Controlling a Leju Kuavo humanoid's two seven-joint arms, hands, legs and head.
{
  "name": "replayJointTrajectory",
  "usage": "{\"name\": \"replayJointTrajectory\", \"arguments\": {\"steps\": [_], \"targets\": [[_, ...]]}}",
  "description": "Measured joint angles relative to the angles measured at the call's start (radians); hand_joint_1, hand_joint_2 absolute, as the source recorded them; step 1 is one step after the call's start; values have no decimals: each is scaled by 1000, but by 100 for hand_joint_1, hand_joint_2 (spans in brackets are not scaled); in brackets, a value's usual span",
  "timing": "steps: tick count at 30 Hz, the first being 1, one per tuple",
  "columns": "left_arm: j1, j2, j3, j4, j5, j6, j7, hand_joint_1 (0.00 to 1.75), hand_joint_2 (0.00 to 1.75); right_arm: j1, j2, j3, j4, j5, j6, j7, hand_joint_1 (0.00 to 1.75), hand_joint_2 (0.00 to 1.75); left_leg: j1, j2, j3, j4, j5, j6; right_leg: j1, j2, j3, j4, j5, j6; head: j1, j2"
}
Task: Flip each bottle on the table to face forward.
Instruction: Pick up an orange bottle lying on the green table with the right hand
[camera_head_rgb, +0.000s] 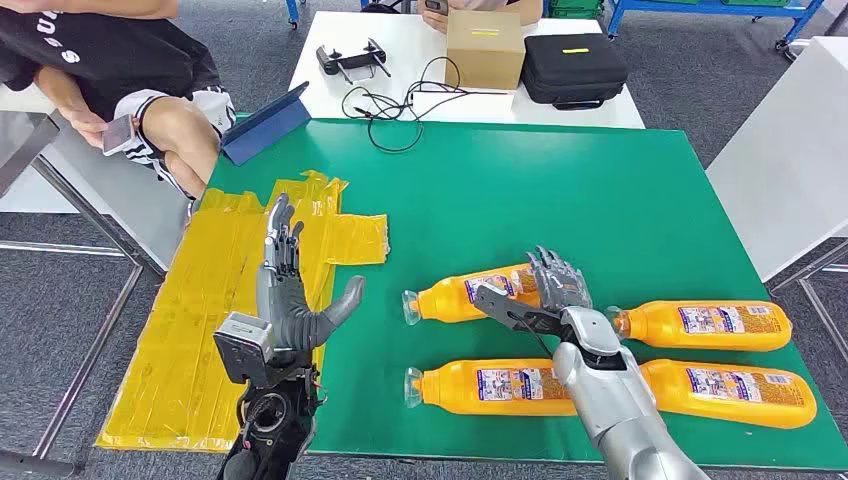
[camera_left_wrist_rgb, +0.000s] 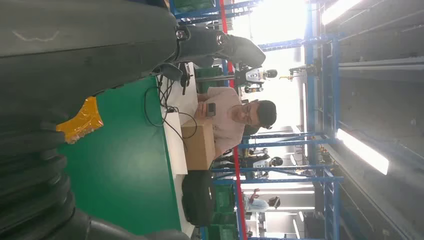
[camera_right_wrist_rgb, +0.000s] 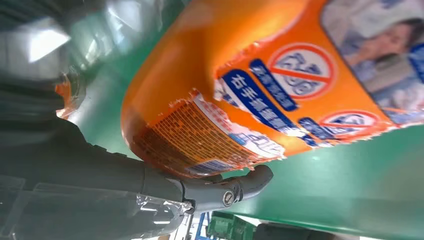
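Four orange bottles lying on green tabletop (camera_head_rgb: 560, 200), right hand (camera_head_rgb: 545, 290) fingers wrapped round the far-left bottle (camera_head_rgb: 470, 295) — left hand (camera_head_rgb: 290, 290) fingers spread, holding nothing.

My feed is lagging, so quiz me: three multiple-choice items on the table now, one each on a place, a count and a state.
1. Where is the right hand?
A. at the rear-left bottle
B. over the yellow sheet
C. by the cardboard box

2. How many orange bottles lie on the green table?
A. two
B. four
C. six

3. What is the left hand doing?
A. holding a bottle
B. pressing the box
C. open, holding nothing

Key: 1 A, its fingers wrap that bottle's end; 2 B, two rows of two; 3 C, it hangs spread above the sheet's edge.
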Motion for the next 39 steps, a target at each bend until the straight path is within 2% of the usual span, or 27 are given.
{"name": "replayJointTrajectory", "arguments": {"steps": [1,2,3,4,28,32,35,39], "targets": [[-1,0,0,1,0,0,0,0,175,-3,0,0,4,-1,2,0,105,175,0,0,0,0,0,0,0,0,0,0,0,0,0,0],[-2,0,-1,3,0,0,-1,0,175,-6,0,0,9,-1,3,0,123,175,0,0,0,0,0,0,0,0,0,0,0,0,0,0],[-3,0,-1,5,0,1,-2,0,175,-10,0,0,17,-2,5,0,162,175,0,0,0,0,0,0,0,0,0,0,0,0,0,0],[-4,0,-2,8,1,1,-3,0,175,-14,0,0,25,-4,6,0,174,175,0,0,1,0,0,0,0,0,1,0,0,1,0,0],[-7,0,-6,19,16,15,-9,0,175,-54,14,7,98,-32,-51,-10,175,175,0,0,1,0,1,1,0,0,1,0,1,1,0,0],[-7,0,-6,19,15,18,-9,0,175,-54,17,6,100,-56,-91,-26,175,175,0,0,1,0,1,1,0,0,1,0,1,1,0,0],[-4,0,-5,17,11,19,-8,0,175,-49,30,-3,102,-108,-160,-73,175,175,0,-1,-1,0,1,1,0,0,1,0,1,1,0,0],[13,0,2,-8,18,-25,0,0,175,-45,70,-43,83,-254,-299,-229,175,175,0,-1,-2,0,1,1,0,0,0,0,1,1,0,0]]}}
